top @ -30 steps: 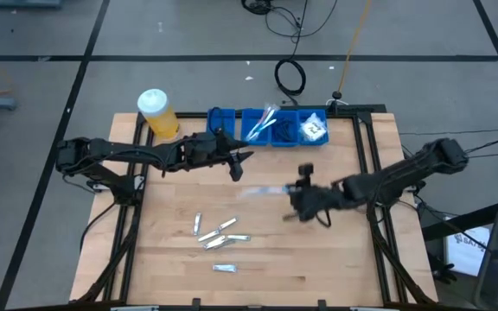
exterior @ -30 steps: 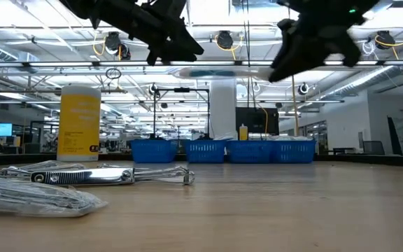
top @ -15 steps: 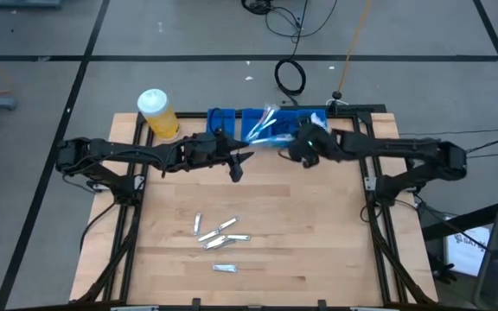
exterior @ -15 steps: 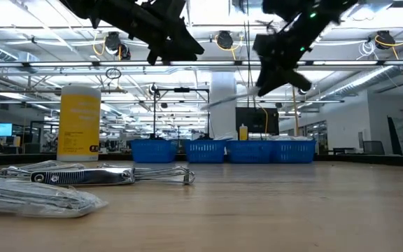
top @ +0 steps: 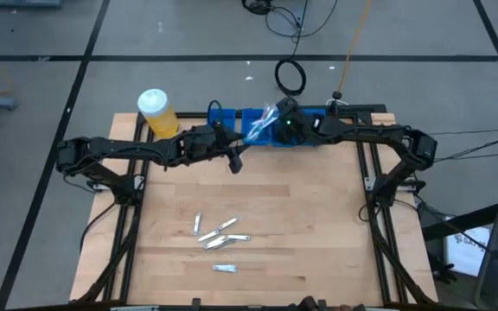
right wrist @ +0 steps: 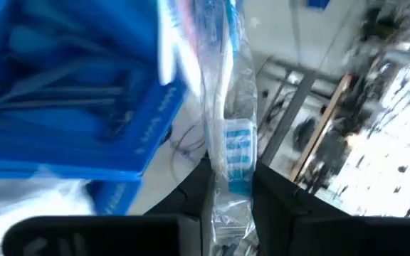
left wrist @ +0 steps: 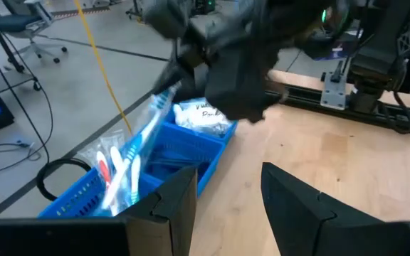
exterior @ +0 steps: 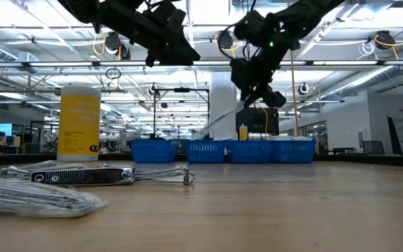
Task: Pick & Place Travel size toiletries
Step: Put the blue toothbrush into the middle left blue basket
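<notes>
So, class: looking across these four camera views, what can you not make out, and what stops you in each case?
- Right gripper: it holds a wrapped toothbrush, whose far end is cut off by the right wrist picture's edge.
- Blue tray: the right arm covers its right-hand compartments in the high view.
- Small silver packets: too small in the high view to read.
- Left gripper: hovers empty; both fingers show clearly in the left wrist view.

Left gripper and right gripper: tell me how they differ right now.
The right gripper is shut on a wrapped toothbrush; the left gripper holds nothing, its fingers apart. The right gripper is over the blue tray at the table's far edge; the left gripper hangs just short of that tray, over bare wood. Both are raised above the table.
</notes>
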Tool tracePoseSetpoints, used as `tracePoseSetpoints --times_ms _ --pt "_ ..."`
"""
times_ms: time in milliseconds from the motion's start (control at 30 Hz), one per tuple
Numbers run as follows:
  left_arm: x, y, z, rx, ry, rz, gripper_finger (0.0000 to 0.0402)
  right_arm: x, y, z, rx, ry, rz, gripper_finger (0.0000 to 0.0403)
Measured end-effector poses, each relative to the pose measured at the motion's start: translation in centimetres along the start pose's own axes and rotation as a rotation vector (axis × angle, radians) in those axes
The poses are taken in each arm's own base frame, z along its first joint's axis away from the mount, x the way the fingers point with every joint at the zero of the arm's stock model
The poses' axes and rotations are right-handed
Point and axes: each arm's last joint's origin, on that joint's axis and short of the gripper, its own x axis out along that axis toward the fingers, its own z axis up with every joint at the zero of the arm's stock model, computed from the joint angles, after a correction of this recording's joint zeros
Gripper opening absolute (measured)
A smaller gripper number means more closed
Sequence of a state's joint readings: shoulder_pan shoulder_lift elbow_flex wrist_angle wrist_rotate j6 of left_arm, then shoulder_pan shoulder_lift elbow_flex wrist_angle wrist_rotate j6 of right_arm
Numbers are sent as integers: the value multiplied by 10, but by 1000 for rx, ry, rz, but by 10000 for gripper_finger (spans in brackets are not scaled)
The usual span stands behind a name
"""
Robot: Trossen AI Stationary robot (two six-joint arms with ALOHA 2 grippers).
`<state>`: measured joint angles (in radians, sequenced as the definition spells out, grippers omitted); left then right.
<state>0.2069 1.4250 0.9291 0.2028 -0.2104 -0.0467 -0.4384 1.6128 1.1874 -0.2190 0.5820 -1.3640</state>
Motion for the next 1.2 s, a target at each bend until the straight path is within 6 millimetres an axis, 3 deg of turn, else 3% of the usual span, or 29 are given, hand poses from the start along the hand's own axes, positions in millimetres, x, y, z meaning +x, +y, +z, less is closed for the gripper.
tracePoseSetpoints --times_ms 167,567,900,1067,1200 --pt "1 4 0 0 0 13 152 2 3 3 -117 -79 23 60" --pt "1 6 -1 39 7 15 152 18 14 18 -138 -188 60 62" --pt "1 6 -1 28 10 14 152 20 -11 17 78 -243 -141 193" --pt "1 6 -2 25 23 15 152 23 -12 12 211 -238 -134 230" --pt "1 6 -2 21 23 15 152 26 -15 6 417 -242 -134 247"
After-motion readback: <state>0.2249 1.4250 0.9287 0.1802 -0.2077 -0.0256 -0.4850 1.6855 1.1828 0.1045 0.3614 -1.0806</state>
